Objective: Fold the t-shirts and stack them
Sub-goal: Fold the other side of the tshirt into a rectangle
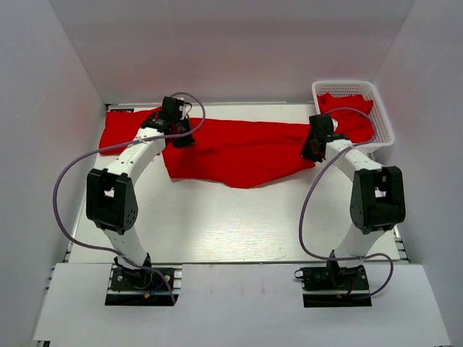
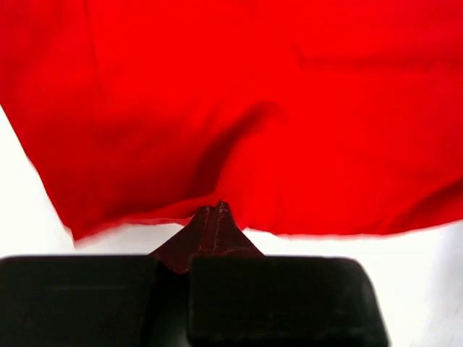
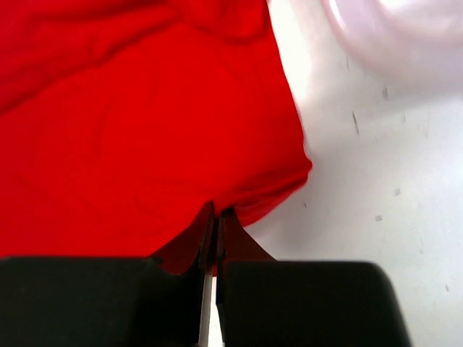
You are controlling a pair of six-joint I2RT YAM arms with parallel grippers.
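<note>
Red t-shirt [image 1: 239,155], one: we are clamping its edge in left pincer [image 2: 217,211] and right pincer [image 3: 217,215]; we are judging an even, taut pull between them best.

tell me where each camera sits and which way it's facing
Top external: fixed above and behind the arms, looking down on the white table, the plain red cloth t-shirt and the white plastic mesh basket; both whole arms show.
Left wrist: on the left arm, looking along its shut jaws at the shirt's hem.
Right wrist: on the right arm, looking along its shut jaws at the shirt's edge and table surface.
Shared: all three show that shirt, pinched by both jaws.
</note>
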